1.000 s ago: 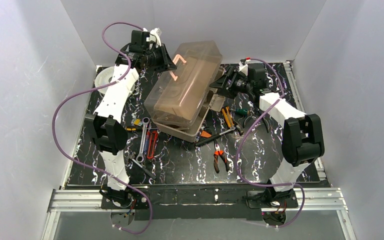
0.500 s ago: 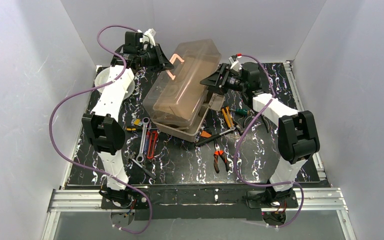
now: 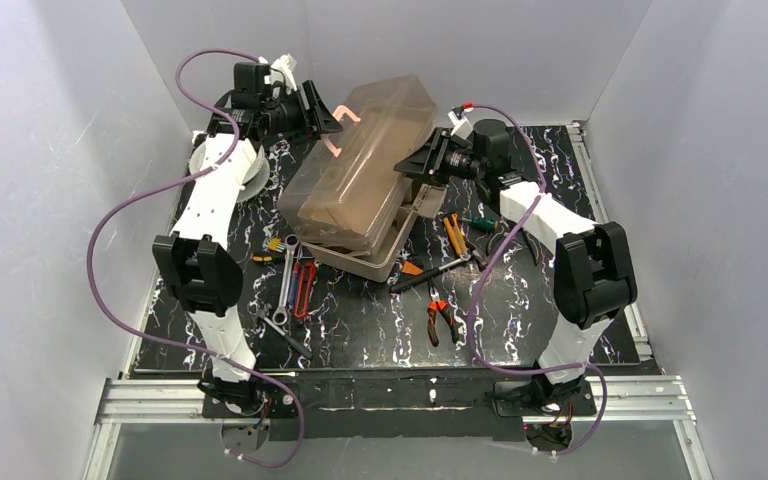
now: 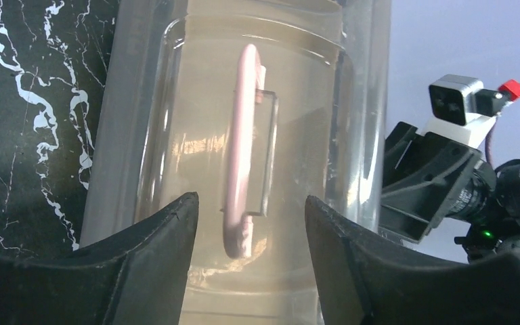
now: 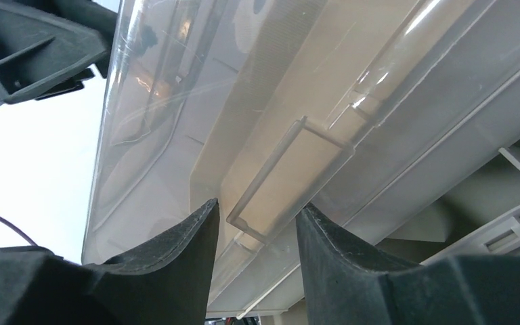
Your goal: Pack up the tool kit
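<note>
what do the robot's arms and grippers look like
Both have white links and bulky black joints. A purple cable loops along the left arm, another along the right arm. The left gripper and right gripper have broad black tapered fingers.

The left arm (image 3: 222, 178) and right arm (image 3: 545, 212) were stretched far forward. The left gripper (image 4: 250, 206) was spread wide. The right gripper (image 5: 257, 210) gaped too.

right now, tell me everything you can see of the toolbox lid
The lid is a long, rounded shell of translucent brown plastic with a pale pink handle along its top and a clear tab on its side edge. It sits tilted over the tan base, not shut flat. The left pincer hangs open astride the handle; the right pincer is open around the tab. Contact can't be told.
</note>
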### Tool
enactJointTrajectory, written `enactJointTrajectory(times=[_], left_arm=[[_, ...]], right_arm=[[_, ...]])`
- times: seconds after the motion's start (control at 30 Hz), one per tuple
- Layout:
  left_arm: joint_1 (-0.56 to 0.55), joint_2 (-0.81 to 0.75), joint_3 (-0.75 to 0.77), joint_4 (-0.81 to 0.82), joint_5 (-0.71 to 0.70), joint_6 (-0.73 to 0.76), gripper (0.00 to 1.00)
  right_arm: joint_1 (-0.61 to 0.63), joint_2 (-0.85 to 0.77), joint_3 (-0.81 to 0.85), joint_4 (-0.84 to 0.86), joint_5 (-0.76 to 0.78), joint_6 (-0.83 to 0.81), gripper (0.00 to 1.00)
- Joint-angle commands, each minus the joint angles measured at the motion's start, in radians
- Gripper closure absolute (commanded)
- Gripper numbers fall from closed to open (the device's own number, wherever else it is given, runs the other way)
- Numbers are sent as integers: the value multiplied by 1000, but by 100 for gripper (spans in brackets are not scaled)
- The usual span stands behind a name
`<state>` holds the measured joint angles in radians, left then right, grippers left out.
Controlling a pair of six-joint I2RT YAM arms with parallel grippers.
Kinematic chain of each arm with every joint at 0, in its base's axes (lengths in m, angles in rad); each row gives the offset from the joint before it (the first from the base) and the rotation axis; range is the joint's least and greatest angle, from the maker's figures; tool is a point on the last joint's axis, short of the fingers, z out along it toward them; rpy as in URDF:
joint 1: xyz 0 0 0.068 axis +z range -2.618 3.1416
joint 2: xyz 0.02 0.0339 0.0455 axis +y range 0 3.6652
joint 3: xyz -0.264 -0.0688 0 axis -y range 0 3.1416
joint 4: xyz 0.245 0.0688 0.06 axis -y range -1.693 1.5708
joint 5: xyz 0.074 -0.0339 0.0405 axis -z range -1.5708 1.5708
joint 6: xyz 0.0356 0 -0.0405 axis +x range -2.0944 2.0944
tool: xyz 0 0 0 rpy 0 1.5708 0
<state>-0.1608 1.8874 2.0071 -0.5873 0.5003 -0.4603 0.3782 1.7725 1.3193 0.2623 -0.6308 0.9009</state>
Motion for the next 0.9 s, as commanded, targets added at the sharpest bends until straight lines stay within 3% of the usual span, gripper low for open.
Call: enactJointTrajectory(times=[0.0,0.53,0.87], left_arm=[[1,-104,-11,-5,3,24,40],[-45,-155,-43,-59,-19,128,32],[-279,-204,80,-216,-402,489,23]], right_arm=[[14,-56,55,25,9,-31,49],[13,-92,17,70,48,-22,54],[16,-55,79,101,13,24,54]])
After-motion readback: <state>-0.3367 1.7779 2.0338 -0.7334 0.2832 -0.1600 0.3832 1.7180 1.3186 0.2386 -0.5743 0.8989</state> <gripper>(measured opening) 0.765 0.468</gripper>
